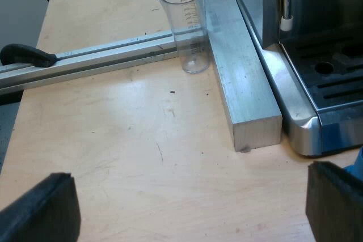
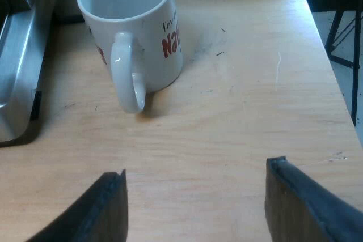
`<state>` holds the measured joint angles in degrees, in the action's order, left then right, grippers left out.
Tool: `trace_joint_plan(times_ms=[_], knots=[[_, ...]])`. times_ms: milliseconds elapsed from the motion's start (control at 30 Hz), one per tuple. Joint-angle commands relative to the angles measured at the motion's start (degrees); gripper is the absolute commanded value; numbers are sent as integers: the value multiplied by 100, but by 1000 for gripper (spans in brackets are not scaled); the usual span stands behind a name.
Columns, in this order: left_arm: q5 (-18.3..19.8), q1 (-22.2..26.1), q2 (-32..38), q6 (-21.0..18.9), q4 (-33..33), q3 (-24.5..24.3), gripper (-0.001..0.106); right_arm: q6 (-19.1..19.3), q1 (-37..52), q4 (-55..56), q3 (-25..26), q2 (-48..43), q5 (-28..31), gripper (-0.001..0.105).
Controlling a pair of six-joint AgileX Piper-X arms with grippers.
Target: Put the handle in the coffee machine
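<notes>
My left gripper (image 1: 190, 196) hung released and empty above the pale wooden table (image 1: 113, 140). The clear graduated measuring glass (image 1: 191, 26) stood upright against a square aluminium bar (image 1: 244, 83), with the stainless-steel espresso machine (image 1: 283, 92) just beyond. My right gripper (image 2: 198, 194) gaped empty near the white ceramic mug (image 2: 136, 21).

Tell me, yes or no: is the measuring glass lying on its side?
No, the measuring glass stands upright on the wooden table, mouth up, next to the thick metal bar.
</notes>
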<state>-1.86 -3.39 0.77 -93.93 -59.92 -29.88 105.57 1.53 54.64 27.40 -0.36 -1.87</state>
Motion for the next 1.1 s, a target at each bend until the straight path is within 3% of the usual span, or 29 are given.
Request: trace_joint_plan(times_ms=[33, 367, 467, 633, 900, 933, 1100], knots=[[-53, -30, 780, -5, 1, -39, 82, 42, 28, -53, 28, -257, -33, 55], [-142, -20, 757, -5, -211, -149, 82, -37, 28, 123, 189, -236, -13, 55], [-142, -20, 624, -5, -867, -632, 82, -37, 28, 239, 323, -209, 12, 55], [47, -31, 607, -140, -936, -1021, 82, 97, 14, 1090, 1464, 299, -232, 56], [186, -436, 487, -173, -947, -1179, 82, 133, -153, 1106, 2162, 940, -231, 58], [245, -611, 259, -173, -961, -1287, 82, 160, -256, 1119, 2387, 1179, -231, 66], [724, -866, -392, -173, -960, -1572, 82, 279, -497, 1239, 2797, 1733, -495, 67]])
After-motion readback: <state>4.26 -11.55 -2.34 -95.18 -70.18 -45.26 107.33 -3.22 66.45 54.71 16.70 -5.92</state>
